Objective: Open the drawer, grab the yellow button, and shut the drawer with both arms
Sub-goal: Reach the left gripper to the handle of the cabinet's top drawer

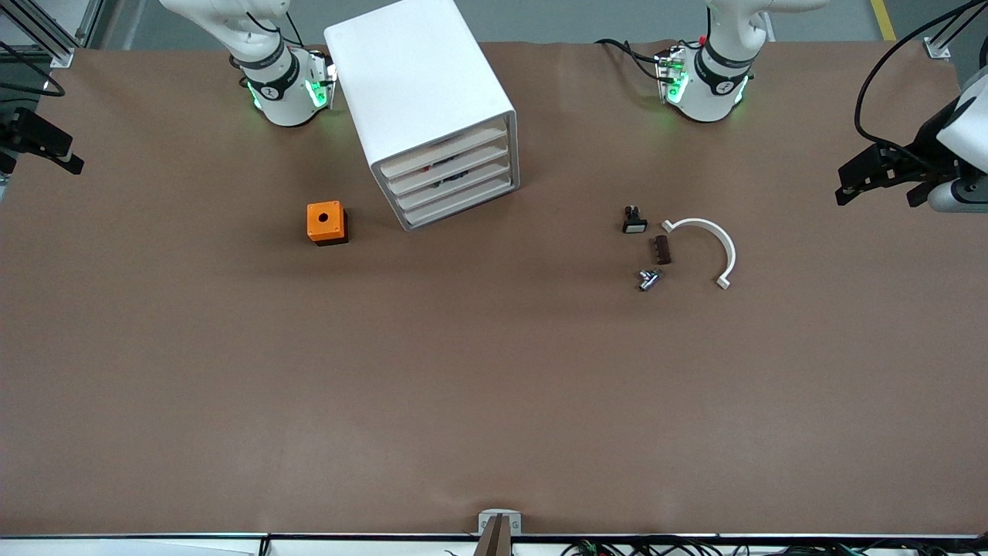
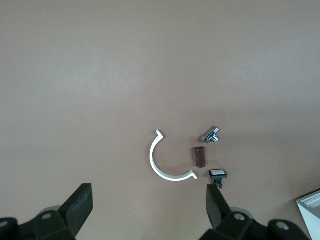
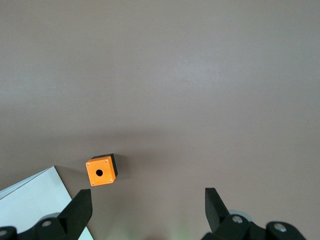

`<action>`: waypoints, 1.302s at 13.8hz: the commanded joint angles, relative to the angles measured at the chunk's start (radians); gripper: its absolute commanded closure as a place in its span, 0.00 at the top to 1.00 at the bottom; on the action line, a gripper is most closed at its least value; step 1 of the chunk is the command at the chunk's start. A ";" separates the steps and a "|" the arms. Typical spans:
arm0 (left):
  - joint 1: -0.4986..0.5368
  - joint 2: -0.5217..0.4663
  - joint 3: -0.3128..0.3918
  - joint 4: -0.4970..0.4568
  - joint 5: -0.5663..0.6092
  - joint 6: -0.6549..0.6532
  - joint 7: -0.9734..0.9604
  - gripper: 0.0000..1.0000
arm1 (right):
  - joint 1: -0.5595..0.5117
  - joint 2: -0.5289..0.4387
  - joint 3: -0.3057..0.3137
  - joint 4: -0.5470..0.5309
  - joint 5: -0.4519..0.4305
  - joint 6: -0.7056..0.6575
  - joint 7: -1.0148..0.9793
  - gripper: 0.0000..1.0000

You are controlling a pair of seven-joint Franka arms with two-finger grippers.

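The white cabinet [image 1: 417, 77] stands near the robots' bases, between them. Its uppermost drawer [image 1: 446, 151] is pushed in, as are the three below it. The button is hidden. My left gripper [image 1: 876, 185] hangs over the left arm's end of the table, and in the left wrist view it [image 2: 148, 207] is open with only bare table between its fingers. At the other end of the table my right gripper [image 1: 38, 150] hangs likewise. The right wrist view shows it [image 3: 147, 207] open and empty.
An orange cube with a hole [image 1: 326, 222] [image 3: 101, 171] sits beside the cabinet toward the right arm's end. Toward the left arm's end lie a white C-shaped clamp [image 1: 725, 243] [image 2: 152, 160], a black part with a white face [image 1: 634, 222] [image 2: 218, 174], a brown block [image 1: 661, 249] and a metal fitting [image 1: 648, 279].
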State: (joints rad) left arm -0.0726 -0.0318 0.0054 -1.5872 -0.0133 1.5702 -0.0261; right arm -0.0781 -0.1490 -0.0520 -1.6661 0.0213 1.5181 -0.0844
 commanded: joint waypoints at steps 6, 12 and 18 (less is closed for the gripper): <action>0.013 0.024 0.010 0.021 0.012 -0.019 0.001 1.00 | -0.006 -0.021 0.001 -0.020 -0.001 0.007 -0.011 1.00; 0.031 0.107 0.004 0.013 0.006 -0.019 -0.023 1.00 | -0.006 -0.021 0.001 -0.021 -0.001 0.005 -0.011 1.00; -0.007 0.181 -0.021 0.026 -0.124 -0.030 -0.125 1.00 | -0.003 -0.021 0.004 -0.020 0.000 0.004 -0.011 1.00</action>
State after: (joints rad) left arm -0.0764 0.1278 -0.0101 -1.5906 -0.0572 1.5650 -0.1062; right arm -0.0783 -0.1490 -0.0517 -1.6679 0.0213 1.5178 -0.0844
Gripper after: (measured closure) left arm 0.000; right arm 0.000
